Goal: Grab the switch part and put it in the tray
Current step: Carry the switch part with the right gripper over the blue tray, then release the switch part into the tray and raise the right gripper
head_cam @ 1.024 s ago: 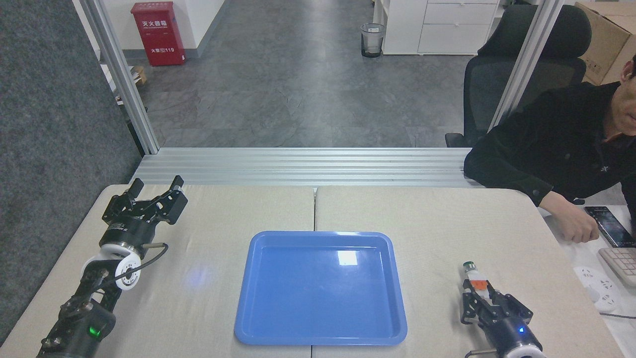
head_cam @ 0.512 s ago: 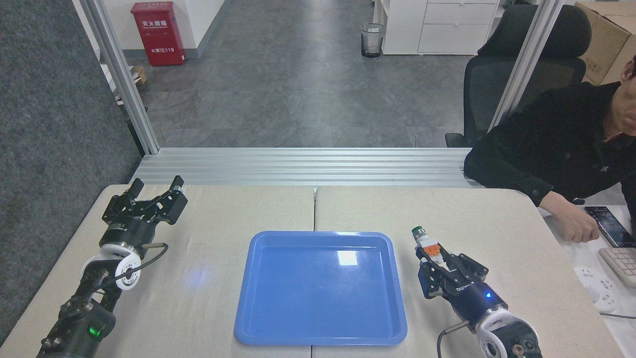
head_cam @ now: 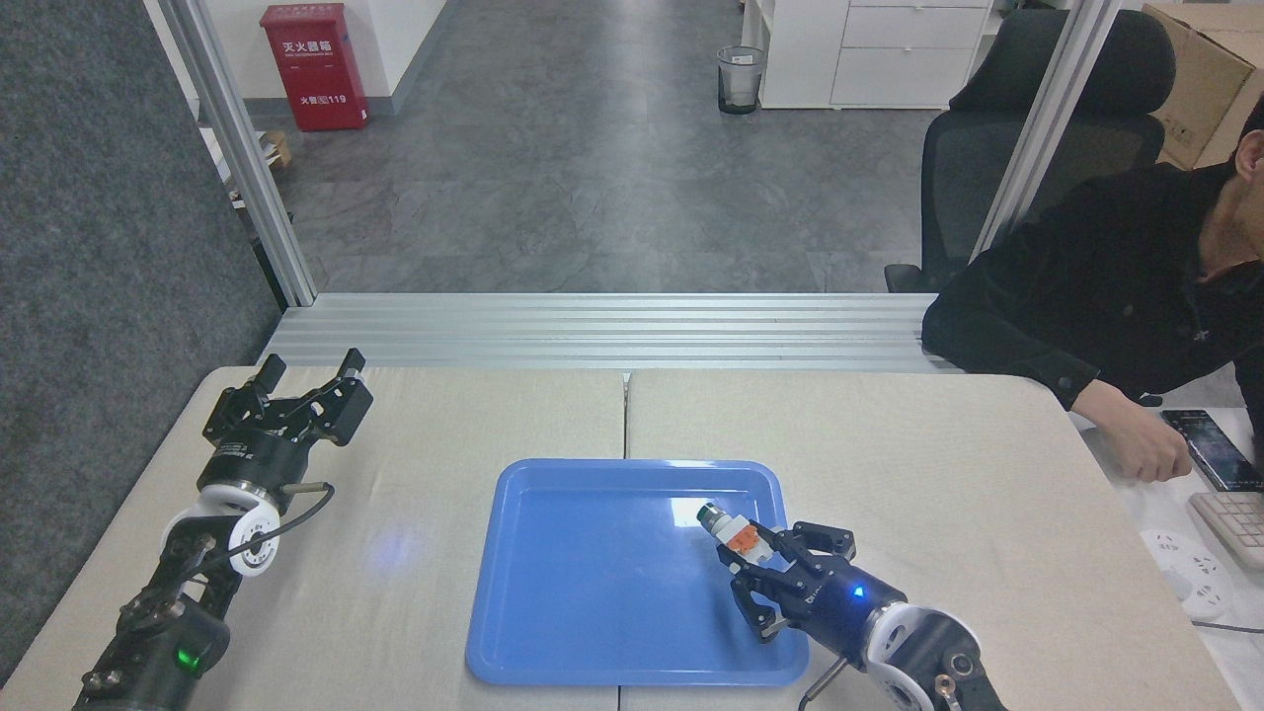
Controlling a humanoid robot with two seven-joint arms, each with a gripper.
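The blue tray (head_cam: 553, 632) lies at the middle of the table near its front edge. Over the tray's right part my right gripper (head_cam: 748, 555) is opening to let go of the switch part (head_cam: 729, 528), a small white block with an orange-red middle and a dark green cap pointing up and left. Whether the part touches the tray floor I cannot tell. My left gripper (head_cam: 308, 368) stands open at the far left of the table, holding nothing, well away from the tray.
A person in black sits at the right, a hand (head_cam: 1145, 454) resting on the table's right edge beside a phone (head_cam: 1213, 449) and a keyboard (head_cam: 1236, 523). A power strip (head_cam: 1190, 568) lies at the right edge. An office chair (head_cam: 1027, 128) stands behind.
My right gripper has carried the switch part leftward from the bare table at the right to above the tray's right part. The left arm has stayed still.
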